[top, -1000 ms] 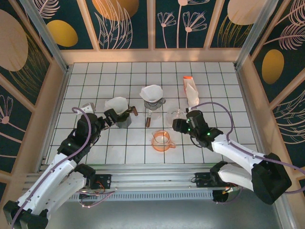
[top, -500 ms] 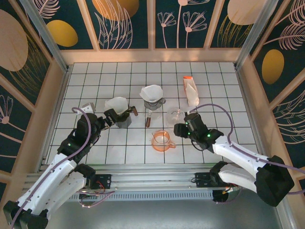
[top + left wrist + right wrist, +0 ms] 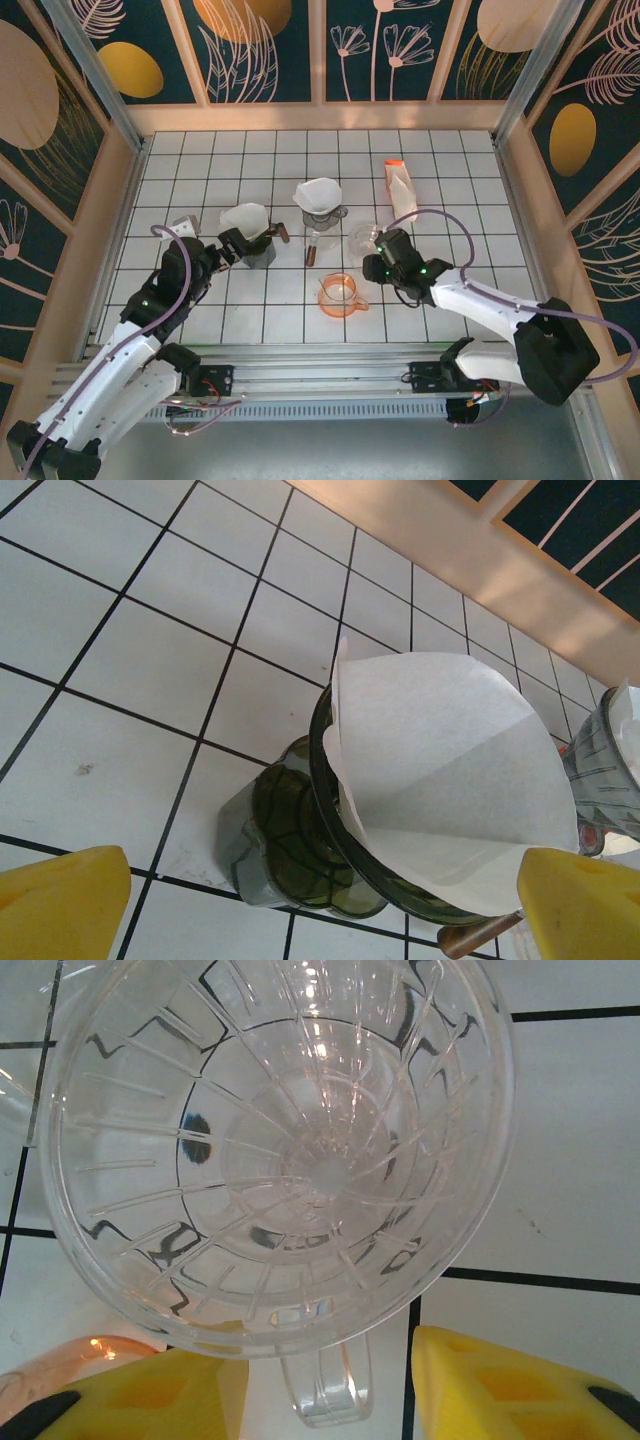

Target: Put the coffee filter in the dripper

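Note:
A clear glass dripper (image 3: 280, 1150) stands empty on the tiles just right of centre (image 3: 367, 240), rim up. Its small clear handle (image 3: 325, 1395) lies between the yellow fingers of my right gripper (image 3: 325, 1380), which is open with a gap on each side of the handle. A white coffee filter (image 3: 450, 770) sits in a dark green dripper (image 3: 300, 850) at the left (image 3: 255, 240). My left gripper (image 3: 320, 920) is wide open just in front of the green dripper, touching nothing.
A second white filter rests in a grey dripper (image 3: 318, 197) at the middle back, a brown handle (image 3: 310, 250) before it. An orange cup (image 3: 340, 294) stands close to my right gripper (image 3: 376, 263). A white pack with an orange top (image 3: 400, 190) lies behind.
My right gripper has dipped slightly at the clear dripper, and its jaws have narrowed around the handle. The left arm has not moved.

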Available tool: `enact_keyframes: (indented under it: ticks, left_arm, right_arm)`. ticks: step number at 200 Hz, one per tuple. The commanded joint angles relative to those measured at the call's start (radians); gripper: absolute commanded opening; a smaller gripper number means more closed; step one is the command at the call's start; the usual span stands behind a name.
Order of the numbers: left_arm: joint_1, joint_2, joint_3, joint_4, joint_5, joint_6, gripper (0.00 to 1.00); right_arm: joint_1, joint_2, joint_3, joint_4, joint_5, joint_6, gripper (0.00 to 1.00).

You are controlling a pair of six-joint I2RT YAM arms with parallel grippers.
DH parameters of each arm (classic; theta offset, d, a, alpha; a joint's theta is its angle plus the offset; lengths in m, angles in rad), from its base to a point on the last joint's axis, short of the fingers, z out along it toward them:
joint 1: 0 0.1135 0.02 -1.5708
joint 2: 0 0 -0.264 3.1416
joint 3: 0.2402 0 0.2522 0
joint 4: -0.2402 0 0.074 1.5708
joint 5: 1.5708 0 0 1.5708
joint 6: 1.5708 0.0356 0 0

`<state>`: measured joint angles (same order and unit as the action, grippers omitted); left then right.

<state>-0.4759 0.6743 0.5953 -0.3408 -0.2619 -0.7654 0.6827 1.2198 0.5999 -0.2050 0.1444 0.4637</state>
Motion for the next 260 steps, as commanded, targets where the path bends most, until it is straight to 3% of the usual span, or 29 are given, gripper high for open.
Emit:
enact_keyframes:
  ticks: [1,88,161,228,260]
  left_arm:
    - [0.008,-0.001,0.004,0.010,0.005,-0.008,0.99]
    - [0.008,0.015,0.004,0.015,0.011,-0.014,0.99]
    - [0.007,0.022,0.001,0.017,0.014,-0.022,0.99]
    - [0.007,0.015,0.040,0.007,0.022,-0.010,0.99]
    - [0.008,0.012,0.084,-0.006,0.032,-0.002,0.99]
  right_arm:
    - [-0.002,0.031,0.039,0.037,0.052,-0.036,0.44]
    - [0.000,0.069,0.014,0.182,0.106,-0.119,0.38]
    - [0.001,0.083,0.020,0.166,0.146,-0.129,0.15]
    - [0.058,-0.166,0.101,-0.103,0.220,-0.086,0.08]
    - [0.151,-0.285,0.176,-0.263,0.185,-0.081,0.06]
